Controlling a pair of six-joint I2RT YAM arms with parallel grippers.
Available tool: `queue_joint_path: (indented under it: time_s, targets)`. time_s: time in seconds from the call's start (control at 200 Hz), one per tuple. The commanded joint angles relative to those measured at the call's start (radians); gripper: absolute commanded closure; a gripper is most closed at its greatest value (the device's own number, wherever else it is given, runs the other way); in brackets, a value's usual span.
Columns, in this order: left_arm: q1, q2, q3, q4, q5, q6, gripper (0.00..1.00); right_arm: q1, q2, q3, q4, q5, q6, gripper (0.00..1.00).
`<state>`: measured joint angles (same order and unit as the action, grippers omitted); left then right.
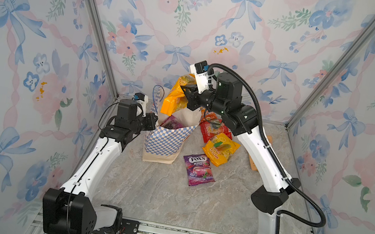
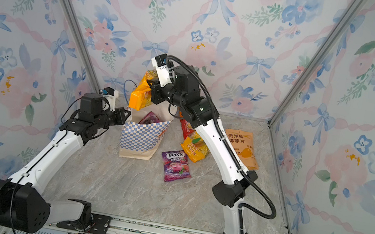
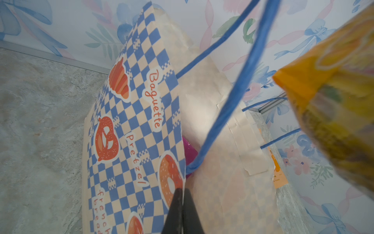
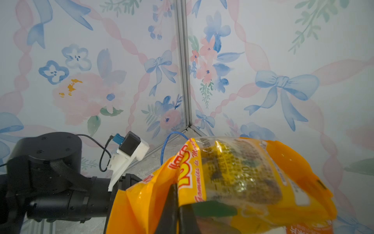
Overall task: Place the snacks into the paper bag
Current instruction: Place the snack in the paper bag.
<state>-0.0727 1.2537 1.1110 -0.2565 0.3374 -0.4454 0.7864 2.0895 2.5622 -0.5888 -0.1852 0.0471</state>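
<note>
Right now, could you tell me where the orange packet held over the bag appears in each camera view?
In a top view: orange packet near centre, over the paper bag mouth.
In a top view: left of centre.
Left wrist: right edge, blurred.
Right wrist: lower middle, filling the foreground.
Shared landmark: the bag's blue handle, next to the packet in every view.

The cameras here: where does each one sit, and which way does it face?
Both top views: high at the front, looking down at the table, paper bag, whole left arm and right arm.
Left wrist: on the left arm, looking along the left gripper, shut on the bag's rim; only the gripper shows.
Right wrist: on the right arm, looking past the right gripper, shut on the yellow-orange packet; the left arm shows too.
Shared: both wrist views show that packet and the blue handle.
</note>
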Motion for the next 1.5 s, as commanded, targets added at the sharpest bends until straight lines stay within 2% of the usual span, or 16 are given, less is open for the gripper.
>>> queue_joint_path:
  time_s: [0.0,0.2,0.52,0.845,1.325,1.385,1.45,1.495]
  targets:
    - [-0.006,-0.022,-0.010,-0.004,0.017,0.027,1.00,-0.004,0.043,0.080,0.090,0.037,-0.043,1.00]
    - [-0.004,-0.021,-0.016,-0.004,0.010,0.030,1.00,-0.021,0.080,0.057,0.109,0.064,-0.044,1.00]
    - [-0.002,-0.020,-0.017,-0.003,0.009,0.027,1.00,-0.038,0.139,0.061,0.158,0.013,-0.004,1.00]
    - [-0.001,-0.024,-0.012,-0.003,0.003,0.026,1.00,-0.048,0.213,0.064,0.200,0.016,0.005,1.00]
    - [0.005,-0.028,-0.017,-0.003,0.004,0.030,1.00,-0.060,0.236,0.053,0.246,0.005,0.056,1.00]
    - [0.006,-0.032,-0.019,-0.004,0.003,0.030,1.00,-0.060,0.241,0.053,0.250,0.001,0.065,0.88]
    - [0.008,-0.036,-0.020,-0.003,0.002,0.031,1.00,-0.060,0.242,0.053,0.251,-0.007,0.073,0.79]
    - [0.010,-0.036,-0.020,-0.003,0.002,0.031,1.00,-0.059,0.244,0.053,0.251,-0.010,0.077,0.68]
